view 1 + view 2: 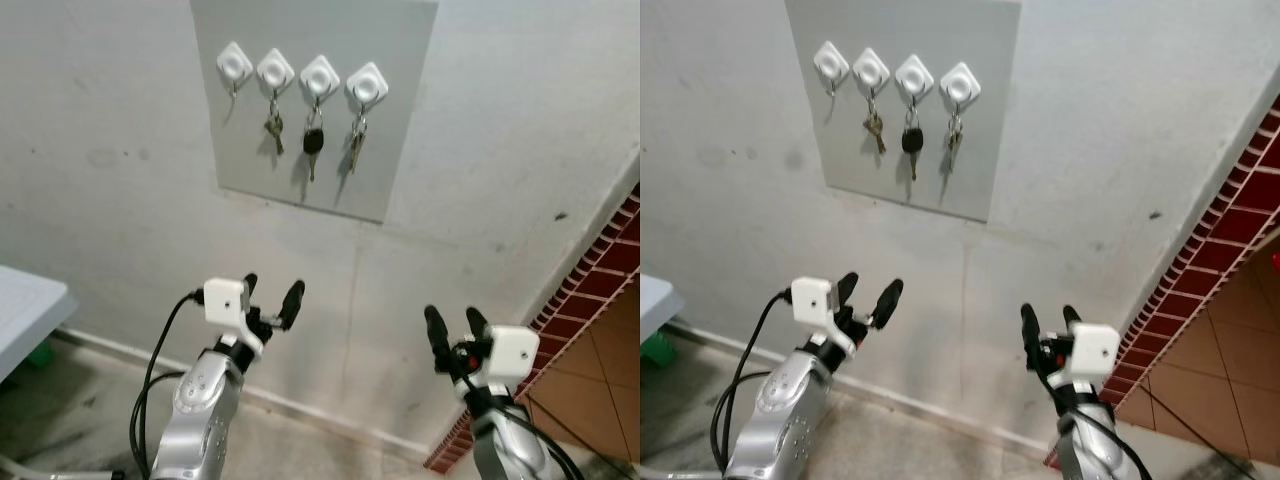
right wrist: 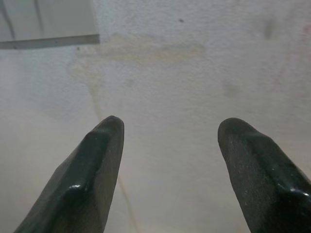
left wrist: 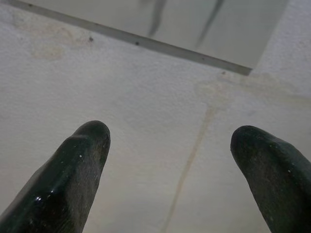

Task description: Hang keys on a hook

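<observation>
Overhead, keys [image 1: 313, 140] hang on three hooks [image 1: 320, 75]; left tool [image 1: 271, 296] and right tool [image 1: 455, 326] gape empty.

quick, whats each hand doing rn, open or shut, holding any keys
Left hand: open, empty, raised toward the wall below the hooks.
Right hand: open, empty, also raised toward the wall.

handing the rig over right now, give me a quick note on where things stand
Left gripper: open, empty, raised toward the wall below the grey hook board.
Right gripper: open, empty, same height.
Four white hooks: the leftmost hook is bare; the other three carry keys.
Done: three sets hang, neither gripper holds keys.
Left: probably nothing, unless a set is meant for the bare hook.
</observation>
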You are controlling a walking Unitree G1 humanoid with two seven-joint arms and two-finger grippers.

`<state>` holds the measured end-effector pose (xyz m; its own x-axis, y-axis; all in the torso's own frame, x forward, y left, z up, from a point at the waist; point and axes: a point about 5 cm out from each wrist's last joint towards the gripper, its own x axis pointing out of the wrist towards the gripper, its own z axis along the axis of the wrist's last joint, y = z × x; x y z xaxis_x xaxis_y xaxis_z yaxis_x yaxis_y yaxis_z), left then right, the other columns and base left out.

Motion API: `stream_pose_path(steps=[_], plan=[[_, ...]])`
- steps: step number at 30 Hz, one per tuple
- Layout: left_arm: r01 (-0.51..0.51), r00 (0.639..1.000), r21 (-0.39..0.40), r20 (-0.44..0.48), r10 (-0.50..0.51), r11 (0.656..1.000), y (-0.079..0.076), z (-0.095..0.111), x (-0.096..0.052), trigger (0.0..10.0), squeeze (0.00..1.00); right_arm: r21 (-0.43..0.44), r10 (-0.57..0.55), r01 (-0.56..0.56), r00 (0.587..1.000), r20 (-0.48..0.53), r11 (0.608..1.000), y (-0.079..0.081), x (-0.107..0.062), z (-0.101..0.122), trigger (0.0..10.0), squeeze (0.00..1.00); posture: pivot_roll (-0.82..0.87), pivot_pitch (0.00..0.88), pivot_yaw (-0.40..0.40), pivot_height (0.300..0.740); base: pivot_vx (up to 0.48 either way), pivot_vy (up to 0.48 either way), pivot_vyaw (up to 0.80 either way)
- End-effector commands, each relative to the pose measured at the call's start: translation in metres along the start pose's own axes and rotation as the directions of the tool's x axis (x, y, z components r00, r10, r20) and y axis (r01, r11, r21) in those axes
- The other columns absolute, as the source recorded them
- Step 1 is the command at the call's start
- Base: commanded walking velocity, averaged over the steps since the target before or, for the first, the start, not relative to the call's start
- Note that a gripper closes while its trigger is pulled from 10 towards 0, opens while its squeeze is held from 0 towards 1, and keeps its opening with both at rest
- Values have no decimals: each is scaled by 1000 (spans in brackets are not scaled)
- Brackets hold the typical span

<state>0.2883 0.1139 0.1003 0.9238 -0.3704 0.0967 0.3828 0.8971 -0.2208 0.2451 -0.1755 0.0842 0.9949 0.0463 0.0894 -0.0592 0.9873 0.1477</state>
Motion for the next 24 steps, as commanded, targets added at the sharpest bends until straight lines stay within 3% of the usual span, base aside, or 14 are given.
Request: stream_pose_path(steps=[1, 5, 11, 24], plan=[[20, 1000, 9, 15, -20, 1000, -3, 6, 0, 10000, 0, -1, 8, -8, 1000, 24, 1000, 3, 0, 7, 10000, 0, -32, 30, 5, 740, 0, 0, 0], [5, 999, -1, 33, -5, 1000, -1, 7, -11, 10000, 0, -24, -41, 42, 999, 15, 999, 0, -13, 8, 10000, 0, -33, 31, 5, 740, 0, 0, 0], [-27, 1000, -6, 12, 27, 1000, 8, 3, -21, 10000, 0, -62, -68, 67, 997, -23, 996, -2, -17, 3, 10000, 0, -32, 21, -4, 740, 0, 0, 105], [-60, 998, 7, 8, 60, 998, 19, 3, -11, 10000, 0, -123, -91, 87, 995, -32, 989, -11, -4, 2, 10000, 0, -30, 0, -18, 740, 0, 0, 800]])
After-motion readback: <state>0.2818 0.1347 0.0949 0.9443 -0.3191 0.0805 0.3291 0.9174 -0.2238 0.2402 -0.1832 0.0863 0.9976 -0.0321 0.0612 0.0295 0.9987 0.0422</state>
